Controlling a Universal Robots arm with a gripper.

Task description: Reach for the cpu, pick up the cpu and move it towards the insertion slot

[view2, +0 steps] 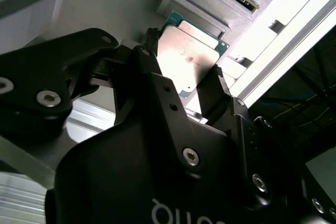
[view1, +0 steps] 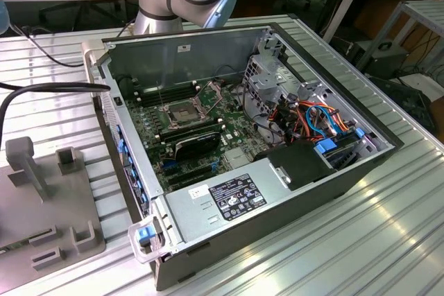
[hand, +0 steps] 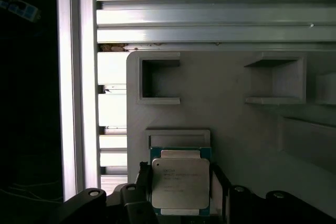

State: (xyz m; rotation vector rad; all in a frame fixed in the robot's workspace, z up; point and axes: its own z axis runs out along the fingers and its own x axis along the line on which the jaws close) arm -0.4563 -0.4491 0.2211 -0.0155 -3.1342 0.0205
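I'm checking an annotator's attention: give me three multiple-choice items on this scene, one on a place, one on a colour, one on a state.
1. The insertion slot is: A uncovered, dark centre showing; B holding a chip; C under a cooler.
2. The cpu is: A in the insertion slot; B at the pincer, by the grey holder plate; C on the floor.
3. The cpu's board rim is: A red; B yellow; C green.
Key: A, the exterior view shows its bare dark centre; B, both wrist views show it there; C, green edges the silvery lid.
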